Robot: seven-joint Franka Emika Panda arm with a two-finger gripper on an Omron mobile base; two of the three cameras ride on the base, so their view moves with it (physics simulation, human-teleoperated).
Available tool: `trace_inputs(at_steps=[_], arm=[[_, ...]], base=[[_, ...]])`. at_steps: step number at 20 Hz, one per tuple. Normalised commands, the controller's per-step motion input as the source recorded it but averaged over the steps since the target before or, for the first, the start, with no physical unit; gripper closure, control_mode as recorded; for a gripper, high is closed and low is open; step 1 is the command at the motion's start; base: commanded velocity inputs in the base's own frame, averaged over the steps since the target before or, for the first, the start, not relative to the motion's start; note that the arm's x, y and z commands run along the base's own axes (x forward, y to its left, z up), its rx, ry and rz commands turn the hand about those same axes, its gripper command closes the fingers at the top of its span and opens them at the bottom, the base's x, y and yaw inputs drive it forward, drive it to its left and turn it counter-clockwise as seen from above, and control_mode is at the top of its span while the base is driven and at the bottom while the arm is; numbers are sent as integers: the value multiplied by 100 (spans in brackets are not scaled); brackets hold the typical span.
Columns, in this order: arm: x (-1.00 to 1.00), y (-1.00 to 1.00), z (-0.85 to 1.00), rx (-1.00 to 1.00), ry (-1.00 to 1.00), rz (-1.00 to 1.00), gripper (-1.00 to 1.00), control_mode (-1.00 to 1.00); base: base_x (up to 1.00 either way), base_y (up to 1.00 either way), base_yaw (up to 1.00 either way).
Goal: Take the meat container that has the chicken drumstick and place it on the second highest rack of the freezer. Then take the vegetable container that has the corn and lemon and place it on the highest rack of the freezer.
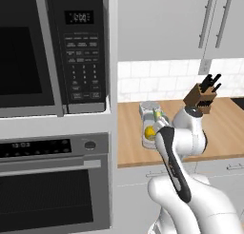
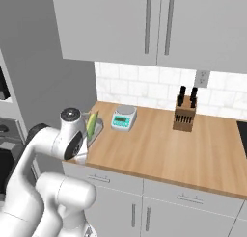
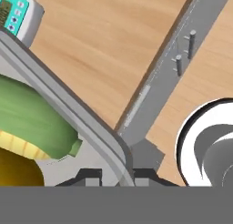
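The vegetable container (image 3: 98, 141), a shallow grey tray with a raised rim, was found at the left end of the wooden counter (image 2: 159, 139), just beside the small teal-faced kitchen scale (image 2: 123, 118) and well apart from the knife block (image 2: 184, 113). The corn (image 3: 32, 123) lay inside it in its green husk, with the lemon (image 1: 149, 132) beside it. The gripper (image 3: 117, 178) was seen low over the tray's corner, one dark tip to either side of the rim wall; whether the rim was actually pinched could not be told, since the tips were cut off at the bottom of the hand view. The tray was judged stiff and light, though its smooth wall was thought likely to slip. The lemon would probably roll if the tray were tilted, so a level carry was advised. A hold square across the rim, rather than at the rounded corner, was judged the safer.
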Motion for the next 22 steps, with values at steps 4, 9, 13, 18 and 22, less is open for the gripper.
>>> trace_inputs(at_steps=[4, 9, 13, 18, 22], arm=[[-25, 0, 16, 3, -2, -4, 100, 100], [0, 0, 0, 0, 0, 0, 100, 100], [0, 0, 0, 0, 0, 0, 100, 100], [0, 0, 0, 0, 0, 0, 100, 100], [0, 0, 0, 0, 0, 0, 100, 100]], base=[[-75, 3, -5], [-100, 50, 3], [-100, 91, 39], [-53, 100, 64], [-25, 100, 64]])
